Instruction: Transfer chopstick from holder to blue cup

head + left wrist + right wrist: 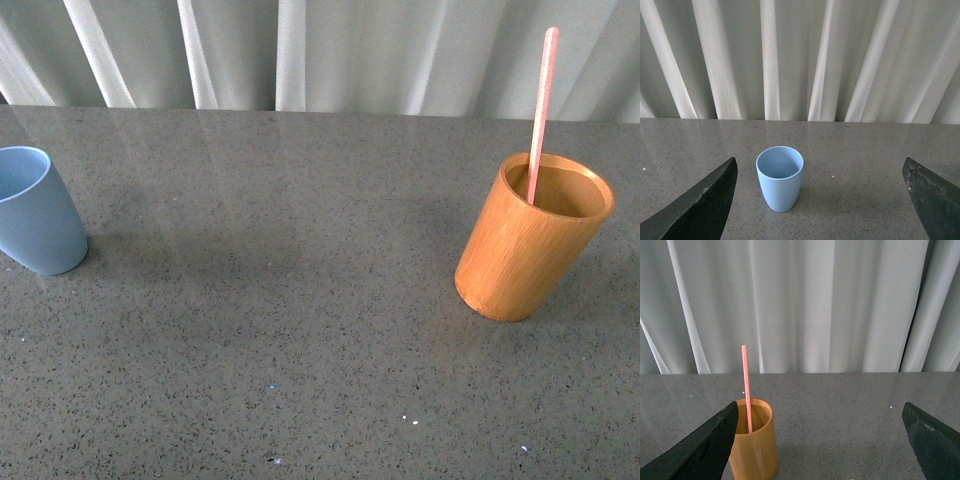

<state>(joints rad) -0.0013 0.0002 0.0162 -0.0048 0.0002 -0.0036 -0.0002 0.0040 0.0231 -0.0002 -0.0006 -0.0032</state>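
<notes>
The pink chopstick stands nearly upright in the orange-brown wooden holder at the right of the grey table. The light blue cup stands empty at the far left edge. Neither arm shows in the front view. In the left wrist view the left gripper is open, its dark fingers wide apart, with the blue cup ahead of it and nearer one finger. In the right wrist view the right gripper is open, with the holder and the chopstick ahead, close to one finger.
The grey speckled tabletop runs between the cup and the holder. White pleated curtains hang behind the table's far edge.
</notes>
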